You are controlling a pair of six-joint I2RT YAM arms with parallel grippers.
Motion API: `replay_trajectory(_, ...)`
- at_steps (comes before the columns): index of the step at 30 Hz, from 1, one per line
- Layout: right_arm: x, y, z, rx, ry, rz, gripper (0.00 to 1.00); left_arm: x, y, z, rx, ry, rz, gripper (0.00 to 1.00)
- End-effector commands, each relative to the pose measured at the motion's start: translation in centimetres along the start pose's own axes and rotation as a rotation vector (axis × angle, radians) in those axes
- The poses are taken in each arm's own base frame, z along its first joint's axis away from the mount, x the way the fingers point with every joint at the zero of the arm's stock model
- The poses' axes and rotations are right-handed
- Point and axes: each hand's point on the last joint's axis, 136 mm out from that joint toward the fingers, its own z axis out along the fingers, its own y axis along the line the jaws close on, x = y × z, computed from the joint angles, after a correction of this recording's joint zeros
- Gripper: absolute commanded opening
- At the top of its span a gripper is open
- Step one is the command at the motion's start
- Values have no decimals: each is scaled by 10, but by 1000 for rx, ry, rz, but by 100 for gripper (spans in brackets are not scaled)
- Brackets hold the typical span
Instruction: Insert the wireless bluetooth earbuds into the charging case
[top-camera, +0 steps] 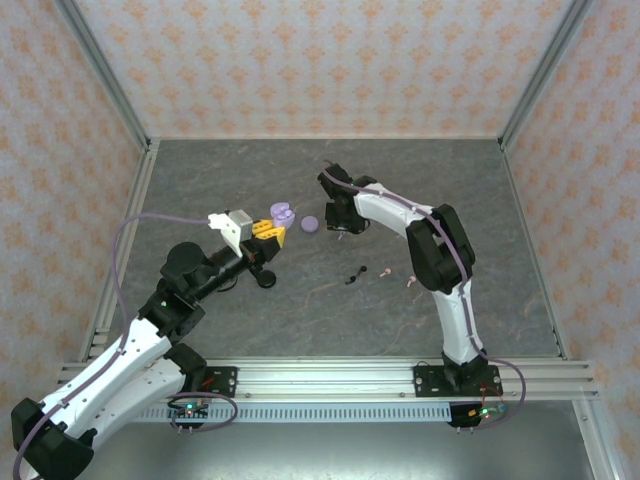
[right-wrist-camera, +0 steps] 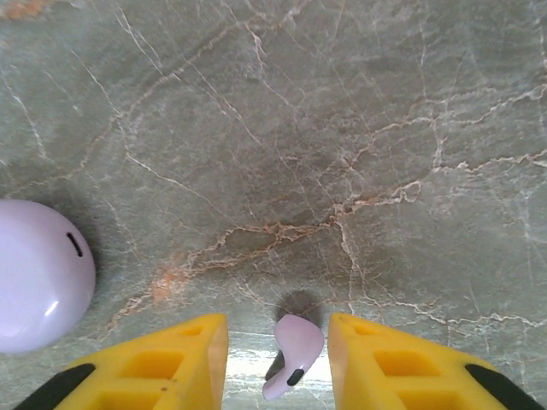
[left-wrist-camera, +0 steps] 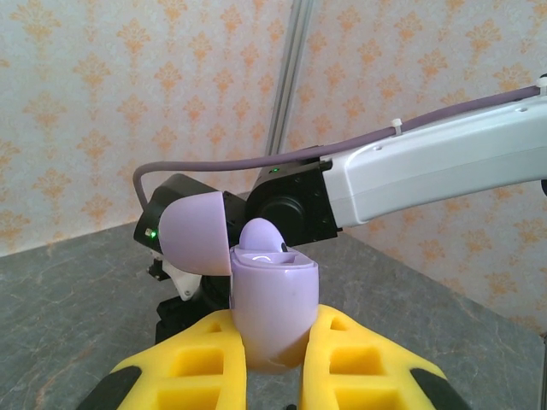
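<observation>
Top: left gripper is clamping the open lilac case over the middle of the table.
Left wrist: a lilac bud is sitting inside the case.
Right wrist: right gripper is standing open astride another lilac earbud, touching neither side.

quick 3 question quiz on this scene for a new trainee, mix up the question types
1. True or false: the charging case held in the left gripper has its lid shut.
2. What lies between the fingers of the right gripper? A) a black earbud B) a lilac earbud C) a round puck
3. Fill in: the lilac puck rests on the ___.
Key: 1 false, the lid stands open. 2 B, the lilac earbud. 3 table.
</observation>
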Motion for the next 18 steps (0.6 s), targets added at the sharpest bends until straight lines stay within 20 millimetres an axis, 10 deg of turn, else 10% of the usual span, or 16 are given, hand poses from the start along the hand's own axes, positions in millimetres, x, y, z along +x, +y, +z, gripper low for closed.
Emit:
replay_trajectory(1, 6, -9, 7, 38, 45, 17, 35, -5, -2, -2, 1, -21, 27, 0)
replay_trajectory(18, 21, -19, 29, 63, 82, 5, 26, -5, -2, -3, 2, -19, 21, 0)
